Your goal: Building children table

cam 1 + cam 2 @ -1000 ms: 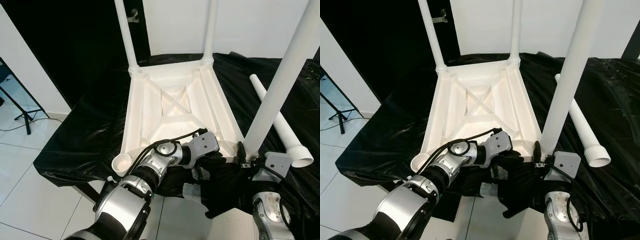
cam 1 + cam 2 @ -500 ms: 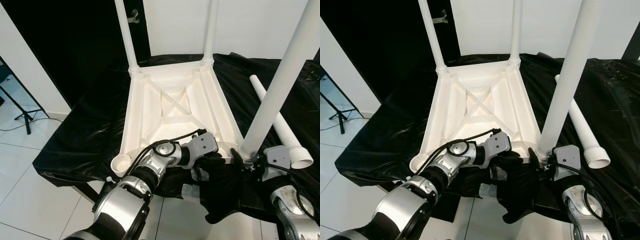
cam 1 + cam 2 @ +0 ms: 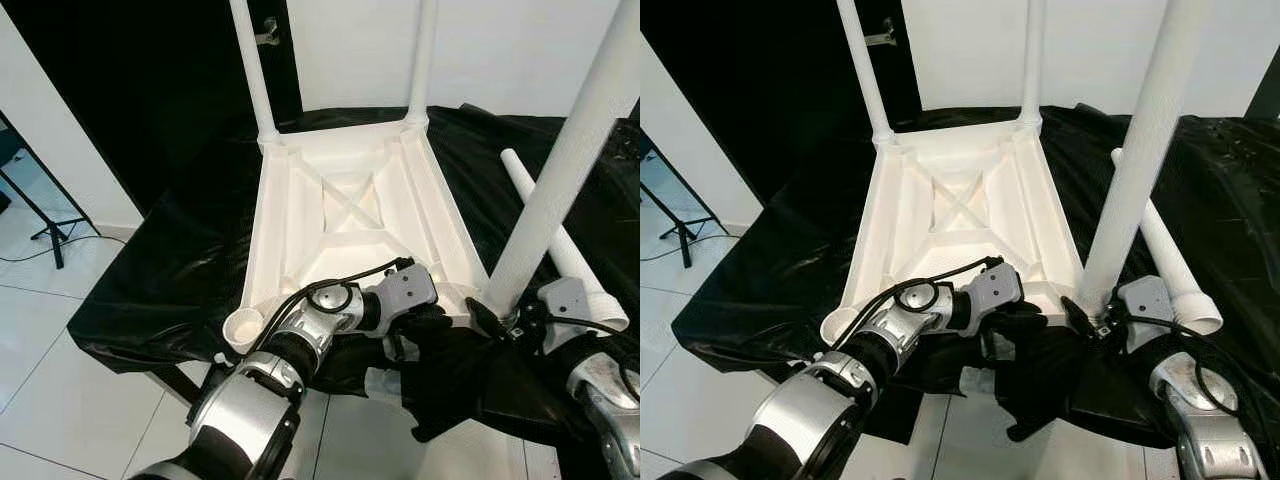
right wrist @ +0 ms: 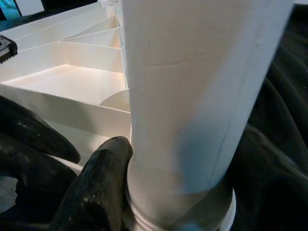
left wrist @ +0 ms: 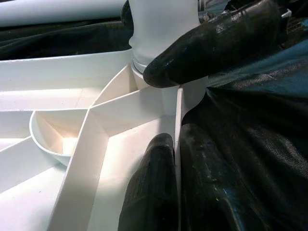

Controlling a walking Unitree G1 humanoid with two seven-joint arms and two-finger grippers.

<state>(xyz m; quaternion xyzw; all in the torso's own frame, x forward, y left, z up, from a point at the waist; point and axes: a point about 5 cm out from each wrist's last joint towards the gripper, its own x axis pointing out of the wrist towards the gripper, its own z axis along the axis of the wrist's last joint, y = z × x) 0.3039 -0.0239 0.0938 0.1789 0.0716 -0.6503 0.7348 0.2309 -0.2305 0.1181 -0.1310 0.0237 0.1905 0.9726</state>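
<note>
The white plastic ribbed tabletop [image 3: 350, 215] is lying upside down on the black-covered counter [image 3: 170, 270]. The left pincer [image 5: 175, 149] is clamping the tabletop's near rim. The right pincer [image 3: 490, 318] is gripping the base of the white tubular leg [image 3: 560, 180] standing in the near-right corner socket. A spare white leg [image 3: 560, 250] is lying beside it.

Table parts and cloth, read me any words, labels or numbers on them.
None. The upturned tabletop, its legs, the loose leg and the black cloth are plain, with no print or label. The left gripper and right gripper carry no readable marking.
</note>
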